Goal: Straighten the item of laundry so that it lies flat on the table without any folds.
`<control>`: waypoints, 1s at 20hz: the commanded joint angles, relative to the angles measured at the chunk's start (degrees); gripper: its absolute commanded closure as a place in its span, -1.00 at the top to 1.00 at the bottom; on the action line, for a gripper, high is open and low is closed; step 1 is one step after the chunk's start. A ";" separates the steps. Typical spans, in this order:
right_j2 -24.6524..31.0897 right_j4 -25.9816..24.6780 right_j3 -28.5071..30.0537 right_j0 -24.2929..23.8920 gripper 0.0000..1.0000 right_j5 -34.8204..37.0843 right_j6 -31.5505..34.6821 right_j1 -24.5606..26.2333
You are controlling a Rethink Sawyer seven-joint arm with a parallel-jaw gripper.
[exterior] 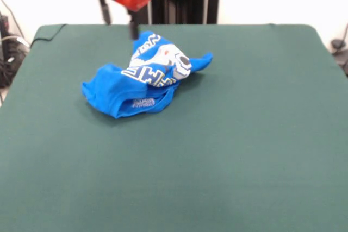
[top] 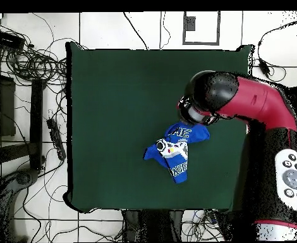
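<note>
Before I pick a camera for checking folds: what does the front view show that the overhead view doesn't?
Only the front view shows the two fingers, apart, high above the shirt's near edge, and a small label on a turned-up fold. Only the overhead view shows the whole table, the arm's bulk over the shirt's edge, and cables on the floor. Both show the shirt crumpled, lettering bent across folds.
</note>
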 commanded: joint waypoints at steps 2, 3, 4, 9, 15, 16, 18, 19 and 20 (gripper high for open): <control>2.93 -4.03 0.21 2.21 1.00 -15.80 1.85 1.89; 3.19 -3.86 0.19 2.24 1.00 -16.21 1.98 2.22; 3.59 -3.68 0.85 2.12 1.00 -17.61 1.89 2.87; 5.04 -2.96 2.21 2.09 1.00 -24.12 1.23 5.42; 10.65 0.65 5.62 -0.80 1.00 -27.55 -1.15 6.96; 11.22 1.42 6.59 -1.13 1.00 -28.14 -0.33 7.33; 11.30 2.07 7.44 -1.12 1.00 -29.16 1.23 7.99; 11.37 2.54 7.85 -1.14 1.00 -29.70 2.18 8.51; 11.25 3.02 8.24 -1.04 1.00 -30.18 3.24 8.94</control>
